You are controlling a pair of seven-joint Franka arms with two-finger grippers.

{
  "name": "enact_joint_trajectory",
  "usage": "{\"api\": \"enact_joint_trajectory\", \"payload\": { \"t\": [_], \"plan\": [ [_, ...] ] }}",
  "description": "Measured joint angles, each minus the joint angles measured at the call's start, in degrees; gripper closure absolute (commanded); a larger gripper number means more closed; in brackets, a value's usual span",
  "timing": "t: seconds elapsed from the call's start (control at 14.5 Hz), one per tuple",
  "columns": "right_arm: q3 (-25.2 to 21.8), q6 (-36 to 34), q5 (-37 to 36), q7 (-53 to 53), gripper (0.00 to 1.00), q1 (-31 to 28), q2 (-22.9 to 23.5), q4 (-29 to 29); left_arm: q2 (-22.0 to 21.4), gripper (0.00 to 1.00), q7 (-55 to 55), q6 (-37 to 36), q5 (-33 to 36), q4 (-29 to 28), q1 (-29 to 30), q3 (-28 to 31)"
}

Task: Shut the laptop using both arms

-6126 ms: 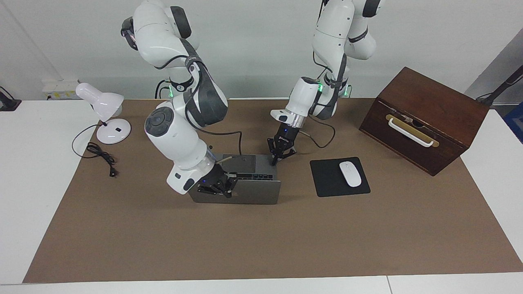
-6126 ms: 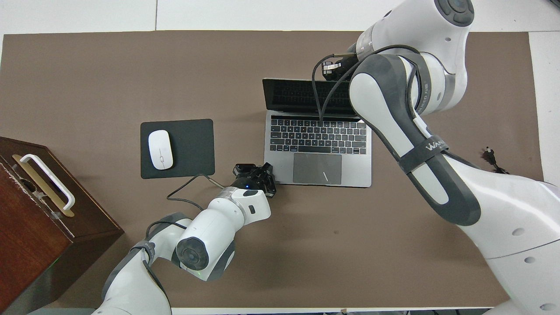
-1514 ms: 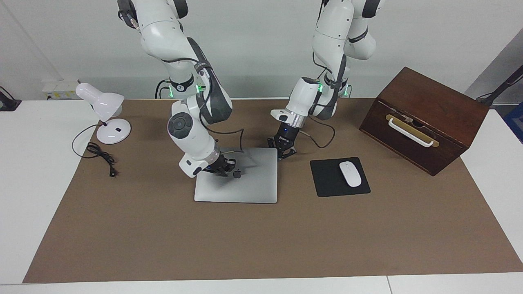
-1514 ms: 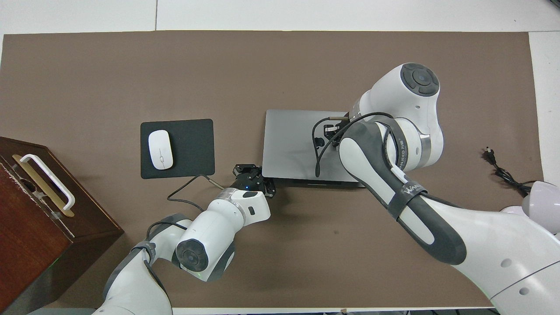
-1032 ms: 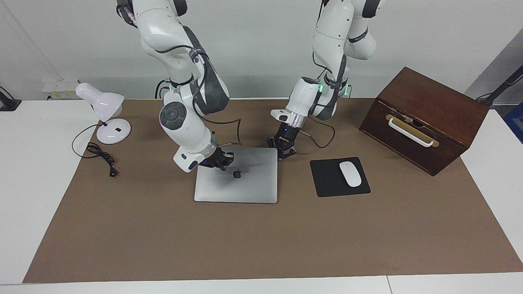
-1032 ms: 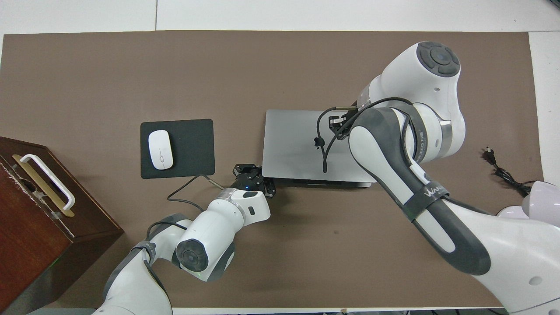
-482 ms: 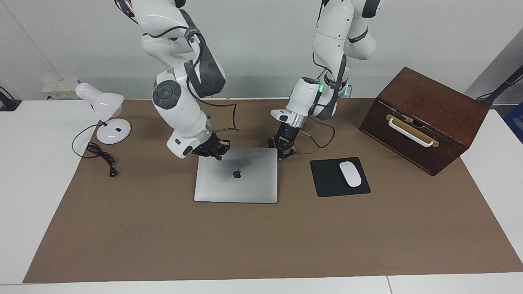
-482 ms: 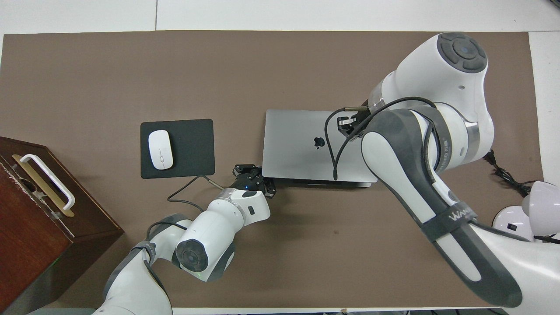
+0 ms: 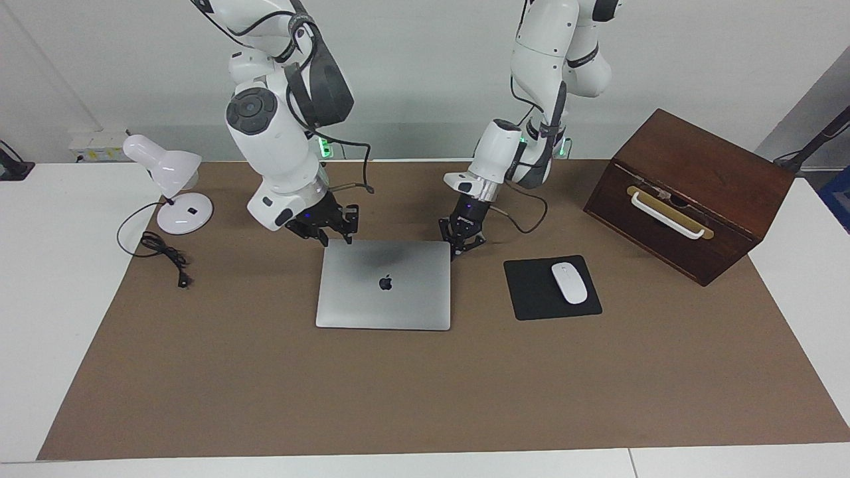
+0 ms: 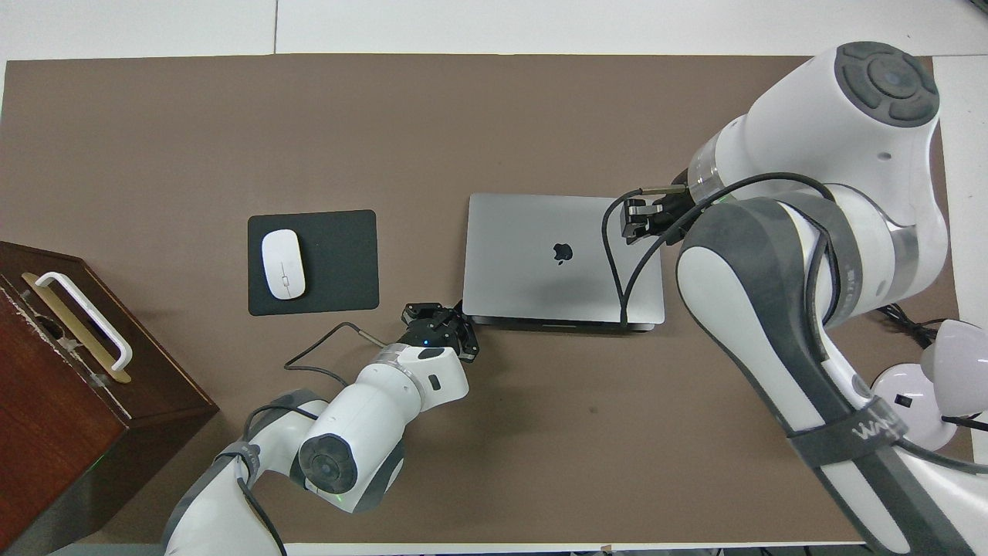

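The silver-grey laptop [image 9: 384, 292] lies shut and flat on the brown mat, its dark apple logo up; it also shows in the overhead view [image 10: 540, 232]. My right gripper [image 9: 324, 229] is open and empty, raised over the laptop's edge at the right arm's end; in the overhead view it [image 10: 641, 220] covers that end of the lid. My left gripper [image 9: 461, 244] is open and low at the laptop's corner nearest the robots, toward the left arm's end; it shows in the overhead view [image 10: 438, 323] too. I cannot tell whether it touches the laptop.
A black mouse pad [image 9: 531, 292] with a white mouse [image 9: 570, 283] lies beside the laptop toward the left arm's end. A brown wooden box [image 9: 690, 192] with a white handle stands past it. A white desk lamp [image 9: 174, 192] and its cable [image 9: 163, 252] are at the right arm's end.
The laptop's lid went from open to fully shut. My right gripper then lifted off the lid and drew back toward the robots. My left gripper stayed at its corner, shifting slightly.
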Motion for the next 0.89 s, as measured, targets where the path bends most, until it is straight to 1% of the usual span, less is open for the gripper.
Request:
{"api": "enact_joint_trajectory", "payload": {
  "t": [0.14,0.41,0.55,0.69,0.83,0.89],
  "plan": [
    [0.0,-0.73,-0.28,0.0,0.0,-0.38,-1.18,0.0,-5.6,1.0,-0.09,-11.06,-0.03,-0.1,0.82,0.19],
    [0.0,-3.04,-1.79,0.0,0.0,-0.58,-3.27,-0.01,-21.32,1.0,-0.09,-36.02,-0.03,0.15,4.16,0.46],
    [-0.01,-4.39,-2.36,-0.48,0.0,-0.85,-4.08,0.0,-27.72,1.0,-0.06,-48.63,-0.03,1.93,6.22,0.61],
    [-0.02,-6.22,-2.61,-2.5,0.0,-1.76,-4.91,-0.01,-32.34,1.0,0.62,-62.32,-0.03,6.32,8.98,0.74],
    [-0.04,-7.98,-2.71,-5.22,0.0,-3.28,-5.85,-0.01,-34.43,1.0,2.66,-72.94,-0.03,11.33,12.32,0.82],
    [-0.04,-8.86,-2.76,-6.58,0.0,-4.13,-6.4,-0.01,-34.76,0.91,3.6,-77.09,-0.03,13.8,13.92,0.86]
  ]
}}
